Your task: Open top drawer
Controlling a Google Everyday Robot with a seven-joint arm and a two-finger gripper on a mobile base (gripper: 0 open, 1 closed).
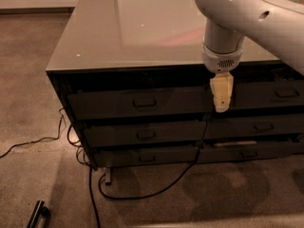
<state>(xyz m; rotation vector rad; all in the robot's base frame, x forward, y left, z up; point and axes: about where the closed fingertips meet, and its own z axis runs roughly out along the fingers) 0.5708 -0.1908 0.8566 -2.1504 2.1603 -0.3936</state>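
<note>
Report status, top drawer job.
Gripper hanging at top drawer right end, off the pull. Drawer looks shut. Cable trailing below, not blocking.

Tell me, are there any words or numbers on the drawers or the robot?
None. No word, number, label or sign can be read anywhere.
The top drawer, its metal pull, the cabinet top and the white arm are plain.
The tool, hanging before the cabinet near that drawer's right end, bears no writing either.
</note>
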